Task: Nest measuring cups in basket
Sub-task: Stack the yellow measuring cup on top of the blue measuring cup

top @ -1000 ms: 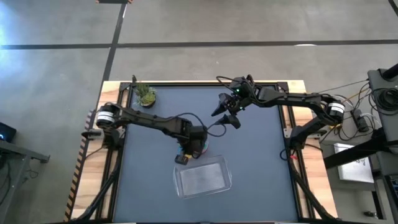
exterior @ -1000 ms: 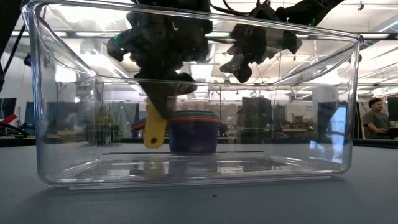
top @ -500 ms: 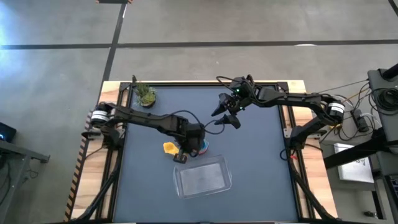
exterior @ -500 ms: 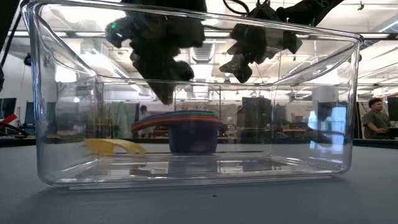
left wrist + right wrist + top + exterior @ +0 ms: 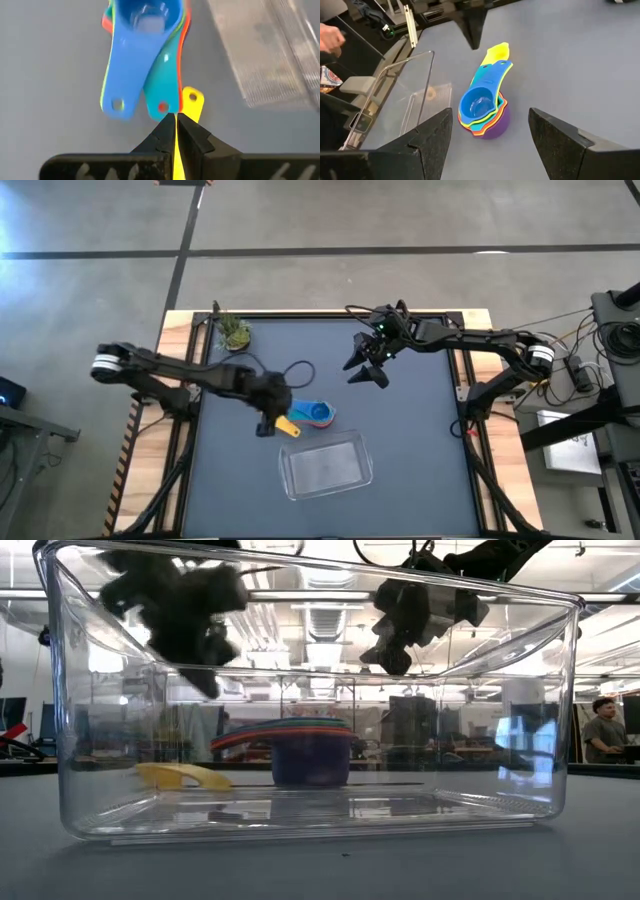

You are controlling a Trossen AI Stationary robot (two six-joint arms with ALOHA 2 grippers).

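Several measuring cups (image 5: 482,111) are sitting nested on the counter (image 5: 420,440), just beside the basket (image 5: 325,467), with a yellow cup (image 5: 287,427) lying alongside. Left end effector (image 5: 175,131) is hovering nearly pressed together; right end effector (image 5: 490,131) is hanging spread. Light, stiff, slippery plastic; judging best hold at the fanned handles.

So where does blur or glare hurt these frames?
Low view: the left gripper is motion-smeared behind the clear basket, whose walls mirror ceiling lights. Left wrist view: the stacked measuring cups are soft and its own fingers are dark silhouettes. High and right wrist views are clean.
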